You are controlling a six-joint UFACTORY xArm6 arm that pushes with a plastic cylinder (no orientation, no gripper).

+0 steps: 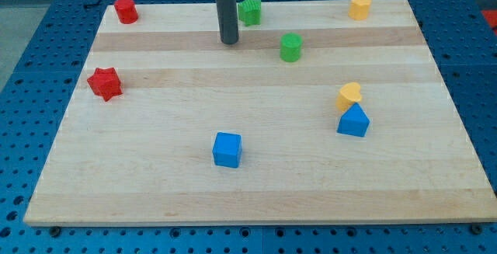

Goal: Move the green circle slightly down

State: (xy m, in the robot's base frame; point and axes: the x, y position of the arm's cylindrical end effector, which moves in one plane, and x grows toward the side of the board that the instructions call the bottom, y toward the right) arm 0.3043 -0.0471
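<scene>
— Where is my tip (228, 41) right now?
— Down on the tabletop (256, 200), near the view's top, a little left of centre. There is no claw on this arm, only the straight dark rod, so nothing is clenched or grasped.
— And the green circle (290, 47)?
— To the view's right of my tip and a touch lower, near but apart, with bare wood between them.
— What else sits close?
— The green star (249, 11) is just up and right of the rod, by the top edge. The red cylinder (125, 10) is in the top left corner, the red star (104, 83) at the left edge.
— Further out?
— A yellow block (359, 5) top right, a yellow heart (349, 95) touching a blue triangle (353, 121) at right, a blue cube (227, 149) low in the middle
</scene>
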